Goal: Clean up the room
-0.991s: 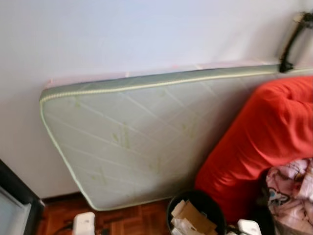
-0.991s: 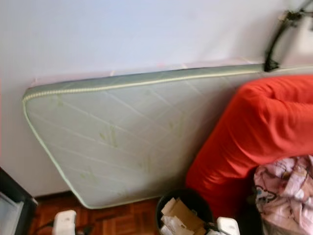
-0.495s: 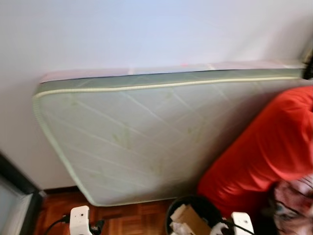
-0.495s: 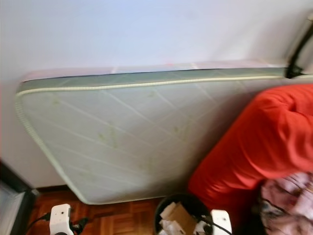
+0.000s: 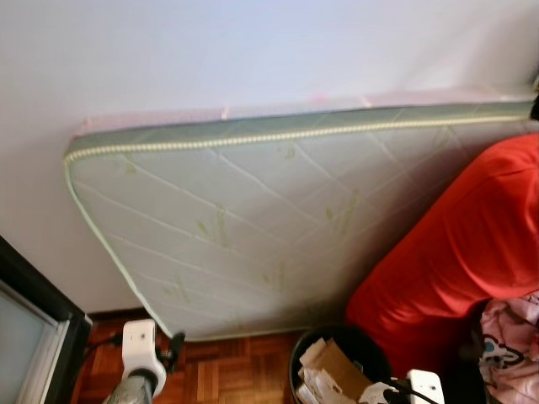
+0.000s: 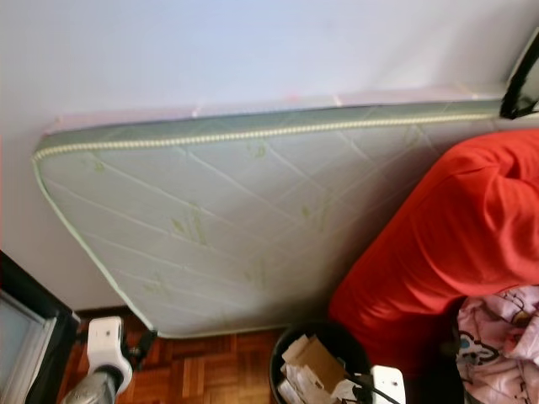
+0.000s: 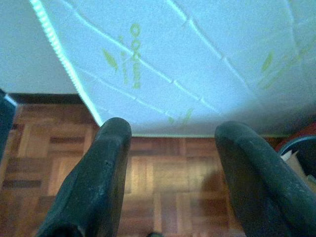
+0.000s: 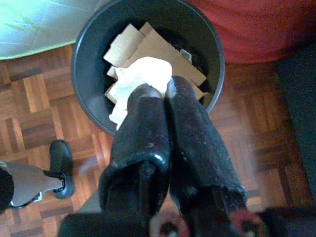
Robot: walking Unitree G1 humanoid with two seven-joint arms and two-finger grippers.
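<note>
mattress (image 5: 253, 219) against wall (image 5: 253, 50), parquet floor (image 7: 163, 173)

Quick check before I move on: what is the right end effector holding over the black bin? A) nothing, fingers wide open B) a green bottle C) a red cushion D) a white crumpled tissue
D: in the right wrist view the right end effector is shut on a white crumpled tissue above the cardboard-filled black bin.

Right gripper (image 8: 165, 91): jaws pressed together, pinching a crumpled white tissue (image 8: 143, 79) right over the bin.
Bin (image 8: 86, 54): round and black, standing on the floor, holding flattened cardboard pieces (image 8: 170, 57).
Floor (image 8: 29, 113): brown wood parquet.
Mattress (image 8: 44, 24): pale quilted corner with a green trim, just beside the bin.
Red cushion (image 8: 256, 24): close against the bin's other side.
Robot foot (image 8: 61, 165): black, planted on the parquet near the bin.
</note>
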